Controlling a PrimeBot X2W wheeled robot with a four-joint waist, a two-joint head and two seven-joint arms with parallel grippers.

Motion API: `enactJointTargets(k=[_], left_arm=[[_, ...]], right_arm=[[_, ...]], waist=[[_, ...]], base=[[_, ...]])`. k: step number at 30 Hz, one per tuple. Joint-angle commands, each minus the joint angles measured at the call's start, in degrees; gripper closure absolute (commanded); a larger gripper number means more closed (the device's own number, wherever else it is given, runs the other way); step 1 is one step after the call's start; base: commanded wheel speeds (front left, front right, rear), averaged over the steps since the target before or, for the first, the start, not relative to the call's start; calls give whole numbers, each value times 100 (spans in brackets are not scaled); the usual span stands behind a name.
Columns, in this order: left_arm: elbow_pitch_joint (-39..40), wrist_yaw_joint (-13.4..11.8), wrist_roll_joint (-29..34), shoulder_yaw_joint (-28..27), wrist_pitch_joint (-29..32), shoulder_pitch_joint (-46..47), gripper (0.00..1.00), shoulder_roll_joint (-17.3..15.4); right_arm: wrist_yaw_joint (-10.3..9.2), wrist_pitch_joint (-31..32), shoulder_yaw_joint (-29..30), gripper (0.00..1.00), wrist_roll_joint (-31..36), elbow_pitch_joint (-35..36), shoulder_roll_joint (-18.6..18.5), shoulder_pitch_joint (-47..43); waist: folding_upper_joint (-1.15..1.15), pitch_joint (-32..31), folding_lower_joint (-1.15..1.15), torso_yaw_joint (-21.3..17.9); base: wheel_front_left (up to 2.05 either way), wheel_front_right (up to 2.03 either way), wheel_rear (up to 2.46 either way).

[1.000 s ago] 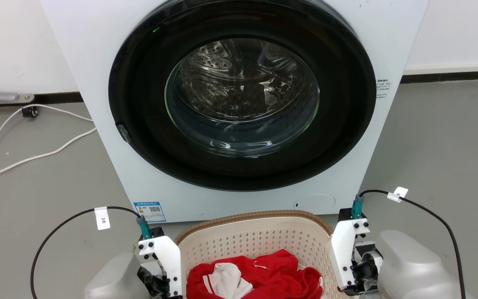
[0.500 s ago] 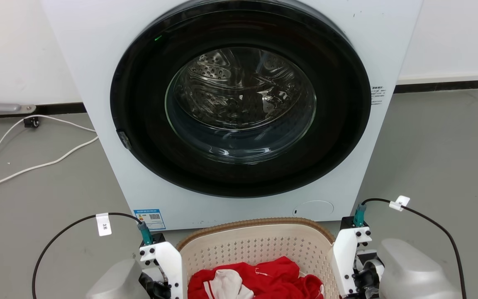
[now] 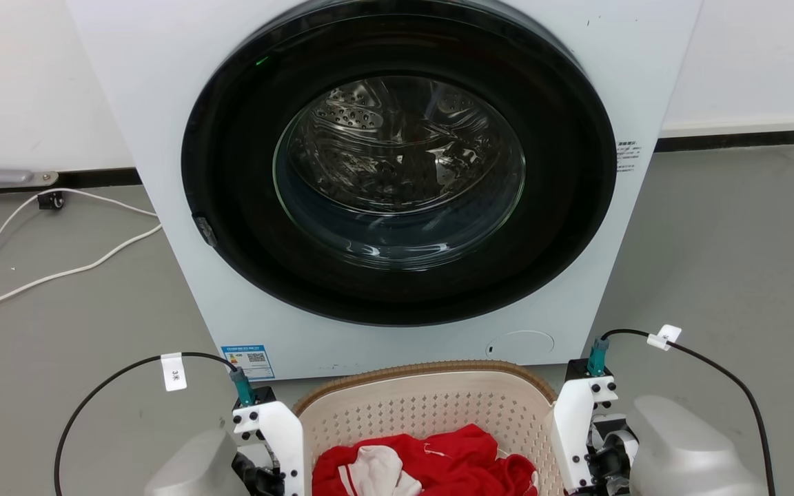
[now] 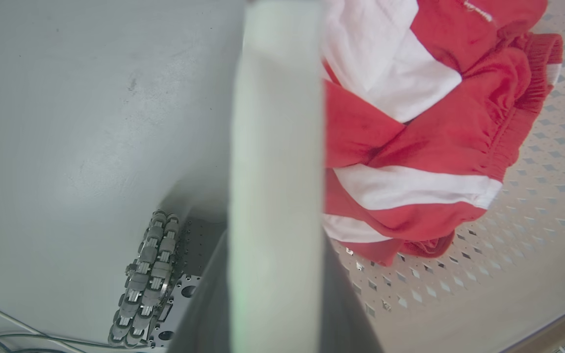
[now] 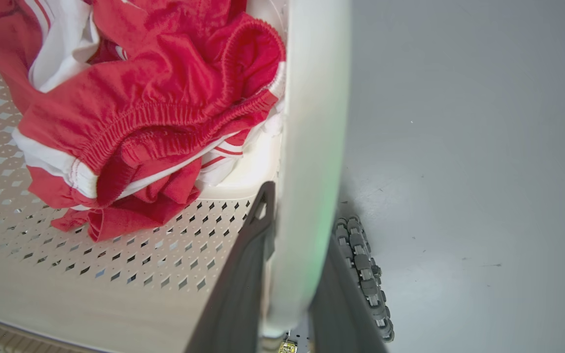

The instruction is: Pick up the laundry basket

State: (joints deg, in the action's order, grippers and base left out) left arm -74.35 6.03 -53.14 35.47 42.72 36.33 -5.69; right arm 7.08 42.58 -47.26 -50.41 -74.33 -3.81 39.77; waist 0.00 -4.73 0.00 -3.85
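Fingers [image 4: 211,304] of the left gripper [image 4: 276,240] are pressed against both sides of the left handle [image 4: 277,122], a pale bar of the laundry basket [image 3: 424,406], with no gap to be seen. The right gripper [image 5: 296,215] is likewise clamped on the right handle [image 5: 314,122], one dark finger on the basket side and the other on the floor side. The basket is found at the bottom middle of the head view, between the two wrists and just in front of the washing machine [image 3: 135,83]. A crumpled red and white garment [image 3: 452,461] is contained in it, lying on the perforated bottom. Whether the basket is raised off the grey floor [image 3: 714,241] cannot be told. On the white machine a round dark door [image 3: 231,227] is seen closed, with a steel drum visible through its glass, and a blue label [image 3: 247,359] is stuck low on the front. A white cable [image 3: 59,258] is laid on the floor to the left, and a white wall [image 3: 18,83] is seen beyond.
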Motion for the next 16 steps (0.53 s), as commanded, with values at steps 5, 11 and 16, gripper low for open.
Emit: enactJointTargets(k=[5,11,16], left_arm=[[88,36,-88,15,9,26,100,189],[88,39,-100,21,15,15,100,196],[88,16,-125,12,-11,18,100,196]], right_arm=[[74,-34,36,100,36,89,171,-61],[74,-58,41,100,24,88,171,-51],[74,-26,14,100,-43,88,171,-50]], waist=[[0,0,0,2],[0,6,0,7],[0,12,0,17]], base=[[0,0,0],[0,0,0],[0,0,0]])
